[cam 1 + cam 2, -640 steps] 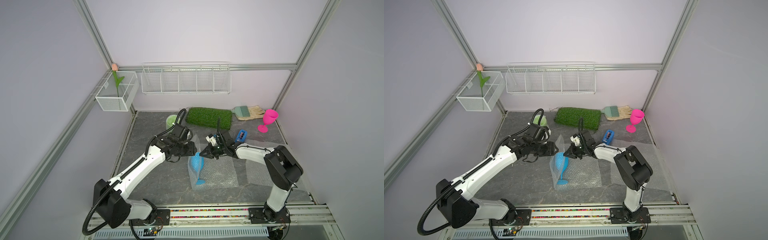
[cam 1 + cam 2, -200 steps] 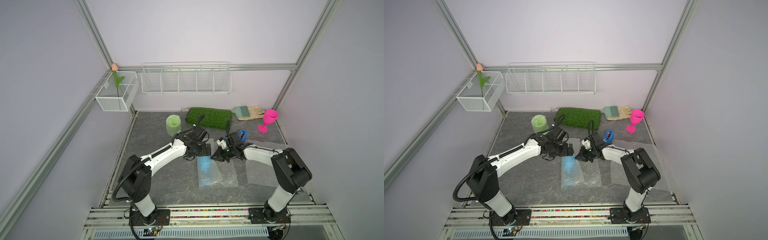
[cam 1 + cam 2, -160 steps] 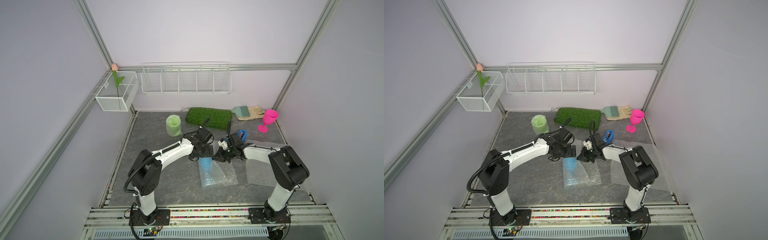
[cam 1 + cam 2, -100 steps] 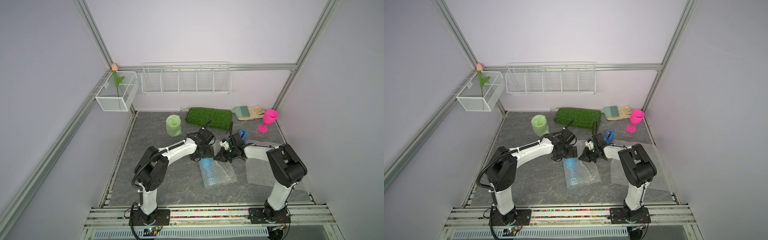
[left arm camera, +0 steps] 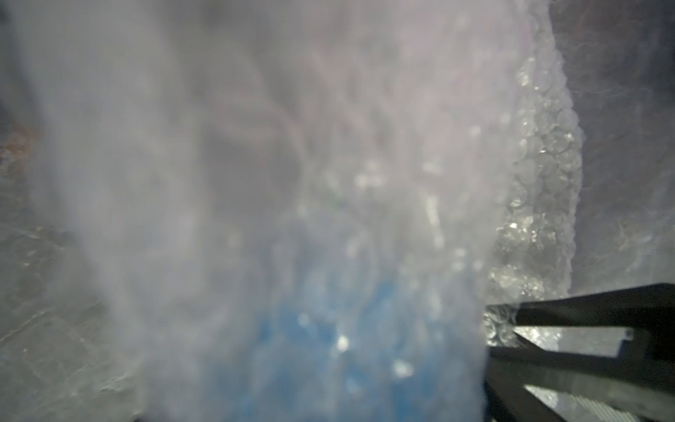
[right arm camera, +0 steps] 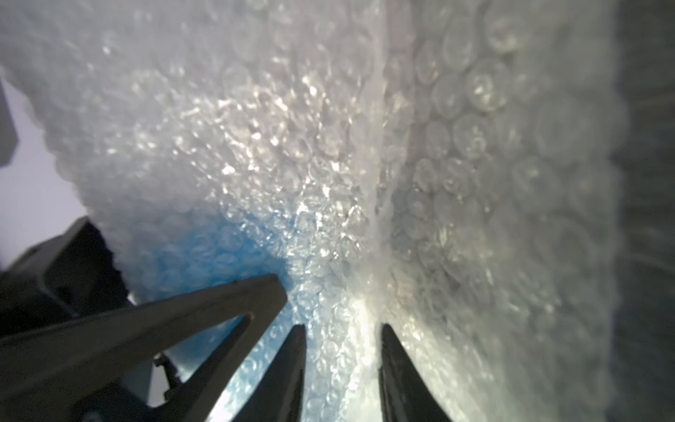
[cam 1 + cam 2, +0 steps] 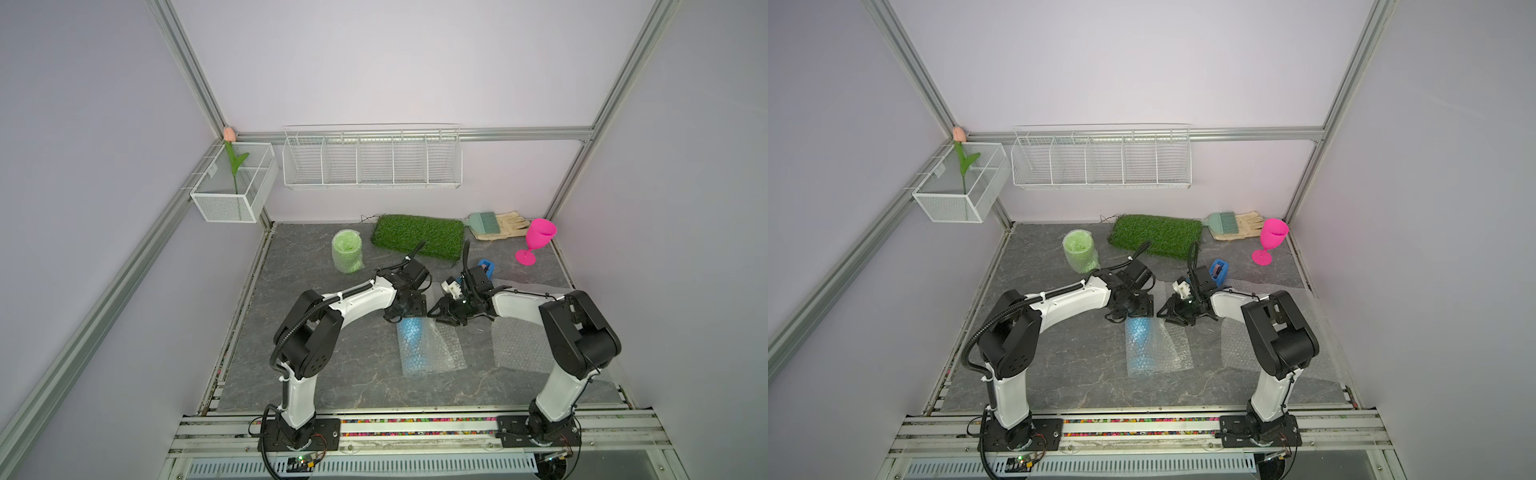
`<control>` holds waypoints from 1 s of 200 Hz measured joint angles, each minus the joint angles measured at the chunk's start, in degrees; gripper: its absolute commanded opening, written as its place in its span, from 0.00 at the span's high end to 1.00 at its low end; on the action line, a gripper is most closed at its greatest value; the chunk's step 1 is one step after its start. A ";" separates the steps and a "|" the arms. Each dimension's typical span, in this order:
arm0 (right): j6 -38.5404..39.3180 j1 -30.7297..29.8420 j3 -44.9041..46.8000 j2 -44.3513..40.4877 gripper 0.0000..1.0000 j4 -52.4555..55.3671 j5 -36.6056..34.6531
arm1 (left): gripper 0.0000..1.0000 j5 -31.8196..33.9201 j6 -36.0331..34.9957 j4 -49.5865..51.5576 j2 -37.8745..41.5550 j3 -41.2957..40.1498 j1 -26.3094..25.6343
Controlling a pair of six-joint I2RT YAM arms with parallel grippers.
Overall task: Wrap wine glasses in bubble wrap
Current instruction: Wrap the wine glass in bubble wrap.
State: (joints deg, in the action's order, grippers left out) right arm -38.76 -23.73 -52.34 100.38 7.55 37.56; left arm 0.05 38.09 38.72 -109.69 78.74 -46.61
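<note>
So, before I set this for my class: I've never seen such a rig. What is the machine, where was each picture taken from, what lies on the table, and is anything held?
Two robot arms with pincer grippers. Two pictures look down from overhead; two come from wrist cameras, close up. On the table: a blue goblet under bubble wrap, a wrapped green goblet, a bare pink goblet, a grass mat, a brush, a glove, a tape dispenser. The right gripper stands open astride a wrap fold; whether the left gripper grips is unclear.
</note>
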 measured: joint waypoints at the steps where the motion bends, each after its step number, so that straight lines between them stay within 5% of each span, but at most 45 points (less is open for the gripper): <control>1: 0.20 0.00 0.00 -0.26 0.54 0.13 -0.04 | 0.21 -0.02 -0.11 -0.09 0.07 -0.11 0.02; 28: 0.94 -0.50 0.00 -5.51 0.52 4.26 -2.34 | 0.28 -2.99 -2.95 -5.05 4.83 -6.64 1.33; 83: 0.61 -9.77 0.00 -8.52 0.68 11.02 -5.42 | 0.37 -16.94 -4.94 -22.53 17.77 -25.33 11.96; 146: -5.60 -22.99 -0.35 -3.26 0.81 9.44 -7.45 | 0.42 -34.05 -3.65 -40.50 18.18 -35.36 19.08; 200: -11.89 -28.37 -0.63 -0.28 0.83 6.73 -9.94 | 0.46 -37.66 -3.74 -44.65 17.66 -37.29 21.07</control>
State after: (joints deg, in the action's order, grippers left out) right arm -50.65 -52.10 -52.97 100.09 14.28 27.62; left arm -37.60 34.35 -5.93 -92.03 41.45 -25.54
